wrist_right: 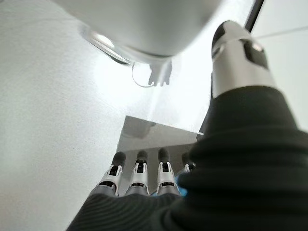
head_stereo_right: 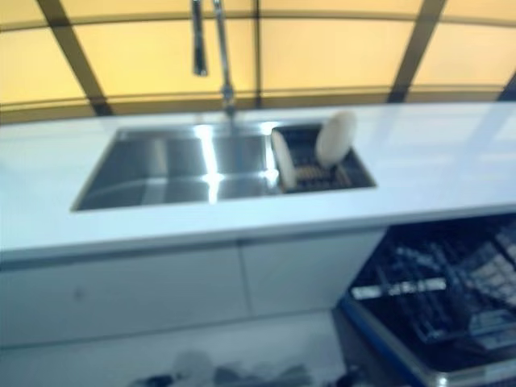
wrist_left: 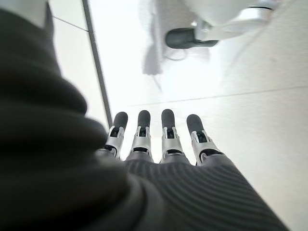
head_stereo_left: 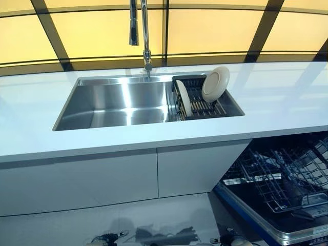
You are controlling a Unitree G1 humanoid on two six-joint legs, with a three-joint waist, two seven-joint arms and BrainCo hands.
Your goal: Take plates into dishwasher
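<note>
Both plates (head_stereo_left: 215, 84) stand on edge in the rack (head_stereo_left: 202, 105) at the sink's (head_stereo_left: 113, 105) right end; left hand (wrist_left: 154, 144) and right hand (wrist_right: 139, 180) hang low, fingers straight, empty, so the right looks nearer.

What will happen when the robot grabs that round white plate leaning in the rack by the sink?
The plate looks glossy and hard, so it is probably stiff, a bit slippery, and could break if dropped. It stands tilted on edge in the dark rack, so a nudge might tip or roll it toward the second plate.

Two plates (head_stereo_left: 215, 83) upright in sink rack (head_stereo_left: 205, 106)
</note>
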